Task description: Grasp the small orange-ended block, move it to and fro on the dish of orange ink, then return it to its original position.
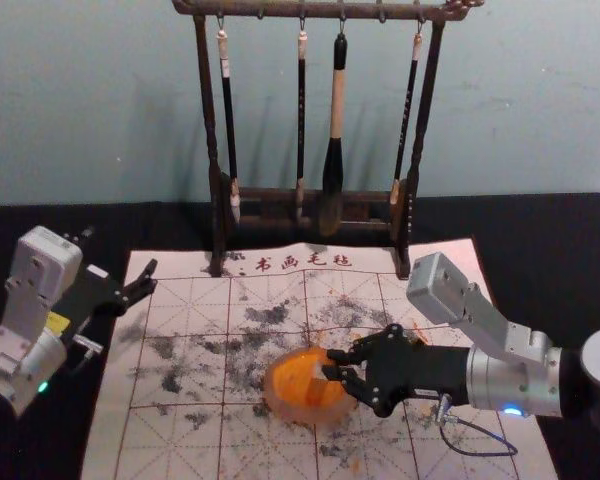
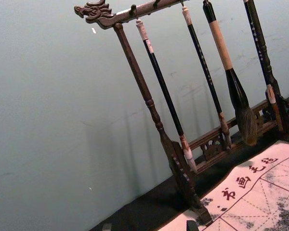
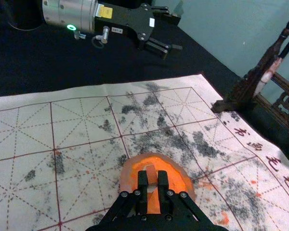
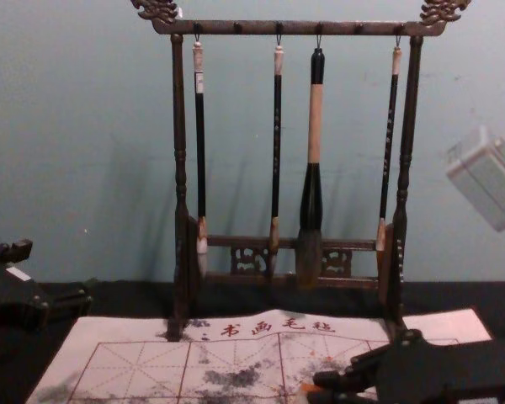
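while its fingers are clamped on the small block, the right gripper holds it over the dish of orange ink, right wrist view; whether block meets ink is hidden. too light a grip would probably let the block pivot under drag; too firm a press could shift the dish on the calligraphy mat beneath.

head view: the fingertips lie over the dish's side nearest the right forearm, so an overlong stroke might strike the rim and spill ink. a cable loop beside the right wrist could drag on the return. across the dish, well apart, the left gripper is parked, fingers spread.

chest view: beyond the hand stands the brush rack, bearing four hanging brushes; it would obstruct only a far forward reach.
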`<state>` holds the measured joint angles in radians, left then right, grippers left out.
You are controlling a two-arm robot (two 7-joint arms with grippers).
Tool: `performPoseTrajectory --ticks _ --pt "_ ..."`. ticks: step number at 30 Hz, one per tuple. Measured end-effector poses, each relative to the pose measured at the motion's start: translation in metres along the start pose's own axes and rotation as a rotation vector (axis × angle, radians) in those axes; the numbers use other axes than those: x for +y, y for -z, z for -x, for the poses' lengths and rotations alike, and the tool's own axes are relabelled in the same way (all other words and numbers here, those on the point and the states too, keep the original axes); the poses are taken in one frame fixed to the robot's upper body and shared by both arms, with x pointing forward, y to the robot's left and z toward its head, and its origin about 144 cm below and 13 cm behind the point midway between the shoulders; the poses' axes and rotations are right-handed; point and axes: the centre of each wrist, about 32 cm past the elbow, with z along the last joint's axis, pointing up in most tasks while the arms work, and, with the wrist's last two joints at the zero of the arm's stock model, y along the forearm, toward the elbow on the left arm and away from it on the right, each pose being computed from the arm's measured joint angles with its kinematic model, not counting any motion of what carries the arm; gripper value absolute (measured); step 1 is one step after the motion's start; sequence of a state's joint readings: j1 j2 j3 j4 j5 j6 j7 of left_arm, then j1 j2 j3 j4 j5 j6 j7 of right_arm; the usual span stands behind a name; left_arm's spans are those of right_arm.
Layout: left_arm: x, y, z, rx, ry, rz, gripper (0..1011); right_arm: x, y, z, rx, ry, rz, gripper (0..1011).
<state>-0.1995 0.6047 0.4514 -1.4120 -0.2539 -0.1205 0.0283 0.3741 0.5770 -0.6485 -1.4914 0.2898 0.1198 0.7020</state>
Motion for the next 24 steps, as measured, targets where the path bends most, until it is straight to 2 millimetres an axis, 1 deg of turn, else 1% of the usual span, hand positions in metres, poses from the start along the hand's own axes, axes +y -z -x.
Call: performPoseTrajectory --ticks 12,24 --pt "0.0 0.0 0.0 0.0 0.0 0.0 1001 0.01 -0.004 -0.001 -0.01 -0.014 -0.005 104" --pt "0.0 0.0 0.0 0.0 0.0 0.0 1001 0.021 -0.007 -0.009 -0.012 0.0 0.001 104"
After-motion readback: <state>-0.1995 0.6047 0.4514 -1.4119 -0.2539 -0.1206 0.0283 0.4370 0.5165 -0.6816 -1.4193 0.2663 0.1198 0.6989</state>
